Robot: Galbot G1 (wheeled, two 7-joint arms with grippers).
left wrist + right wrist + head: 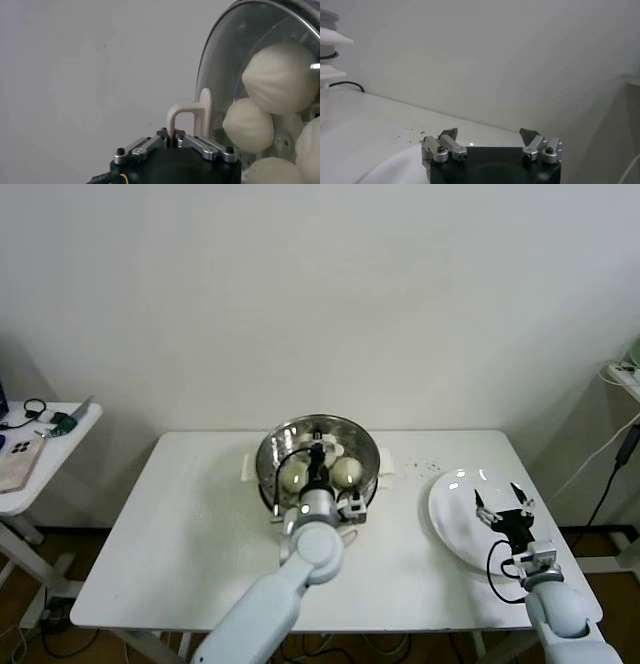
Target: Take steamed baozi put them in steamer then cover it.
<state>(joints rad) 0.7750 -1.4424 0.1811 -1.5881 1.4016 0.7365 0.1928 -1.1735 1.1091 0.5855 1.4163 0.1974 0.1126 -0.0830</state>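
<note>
The shiny steel steamer (pixel 364 442) stands at the table's middle back. Several cream-white baozi (pixel 295 475) lie inside it, and in the left wrist view they show through the glass (pixel 282 77). The clear cover (pixel 225 75) lies over the steamer; I cannot tell whether it rests fully on the rim. My left gripper (pixel 318 464) (pixel 170 134) is shut on the cover's white handle (pixel 192 112). My right gripper (pixel 505 506) (pixel 489 134) hovers open over the white plate (pixel 450 494), holding nothing.
The white plate (pixel 385 167) lies near the table's right edge and is bare. Dark crumbs (pixel 425 467) dot the table between steamer and plate. A small side table (pixel 40 474) with clutter stands at the far left. A cable (pixel 350 85) runs behind the cooker.
</note>
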